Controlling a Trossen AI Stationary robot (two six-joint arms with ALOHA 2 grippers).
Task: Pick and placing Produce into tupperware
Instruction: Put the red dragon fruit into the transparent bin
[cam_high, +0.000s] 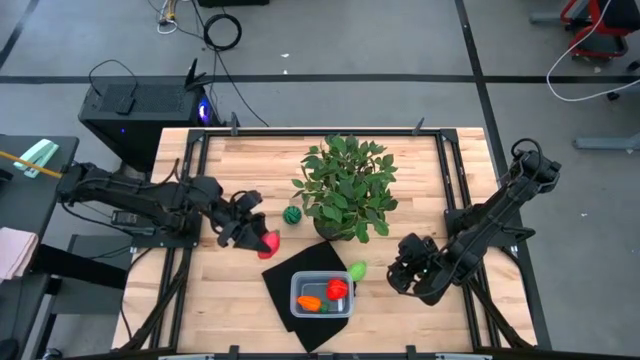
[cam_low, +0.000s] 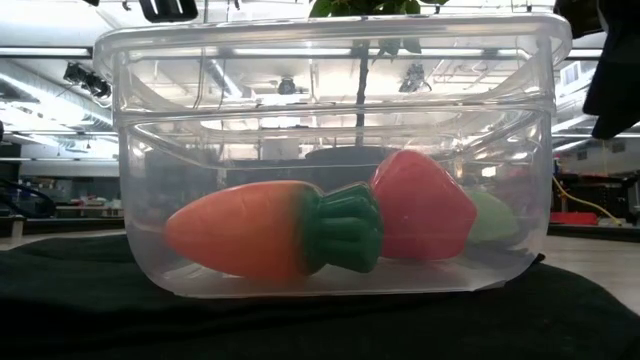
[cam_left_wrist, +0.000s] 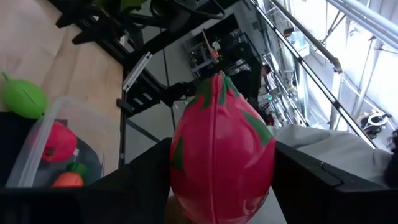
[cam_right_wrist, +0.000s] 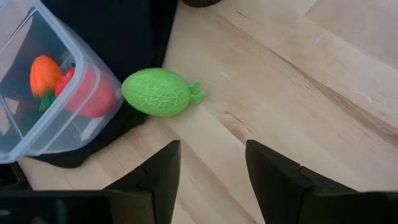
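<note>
My left gripper (cam_high: 252, 236) holds a pink-red toy fruit with green scales (cam_high: 267, 244), left of the tupperware (cam_high: 296, 296) and above the wood. The clear tub stands on a black mat (cam_high: 285, 272); an orange carrot (cam_low: 250, 230) and a red strawberry (cam_low: 420, 208) lie on its bottom. A light green piece (cam_right_wrist: 158, 92) lies on its side at the mat's edge, just off the tub's far right corner. A dark green striped ball (cam_high: 291, 215) rests on the table beside the plant pot. My right gripper (cam_right_wrist: 211, 180) stands open, right of the light green piece. My left gripper pinches the pink-red fruit by its two opposite sides (cam_left_wrist: 180, 168) between its two fingers (cam_left_wrist: 140, 183). The fingers come level from the table's left and lie along the fruit, whose pointed end faces away from the wrist. The fruit is lifted clear of the table.
A big leafy potted plant (cam_high: 347, 188) stands at the table's middle, behind the tub. Black frame rails run along the table's left and right sides. Bare wood lies on both sides of the mat.
</note>
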